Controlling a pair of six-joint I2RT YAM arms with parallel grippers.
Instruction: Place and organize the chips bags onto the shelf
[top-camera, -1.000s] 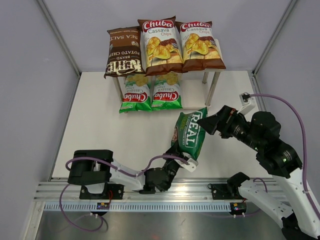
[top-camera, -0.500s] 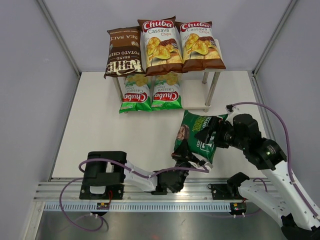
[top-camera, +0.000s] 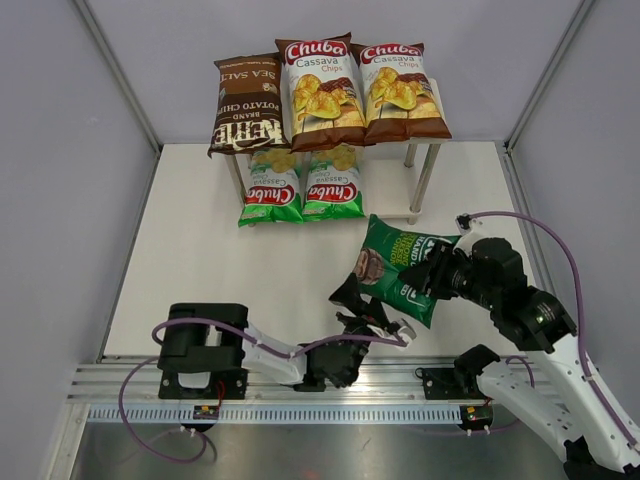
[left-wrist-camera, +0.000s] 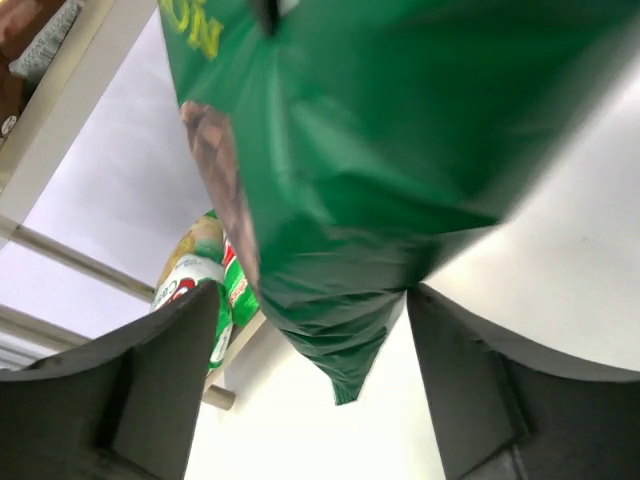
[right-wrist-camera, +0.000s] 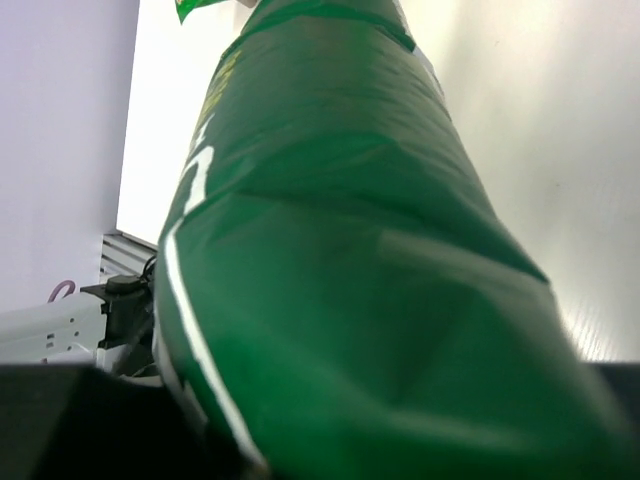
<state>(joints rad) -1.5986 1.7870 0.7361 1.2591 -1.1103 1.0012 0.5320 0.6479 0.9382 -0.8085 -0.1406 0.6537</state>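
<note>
Aloft, dark green bag (top-camera: 395, 262) in right gripper (top-camera: 433, 276) (left gripper (left-wrist-camera: 312, 305) spread)

- We note the left gripper (left-wrist-camera: 312, 295) now stands with jaws apart, off the dark green bag (top-camera: 390, 262).
- The right gripper (top-camera: 437, 276), earlier clear, now grips that bag's right edge.

Top board of shelf (top-camera: 390, 190) full edge to edge: brown bag (top-camera: 245, 103) and two white-brown bags (top-camera: 320, 90), no gaps. Lower board: light green bags (top-camera: 272, 188) fill left and middle; right third bare, open at front, bounded by right metal legs (top-camera: 425, 177). Dark green bag (top-camera: 395, 265) hangs near that gap's front; bare table (top-camera: 220, 260) lies left.
</note>
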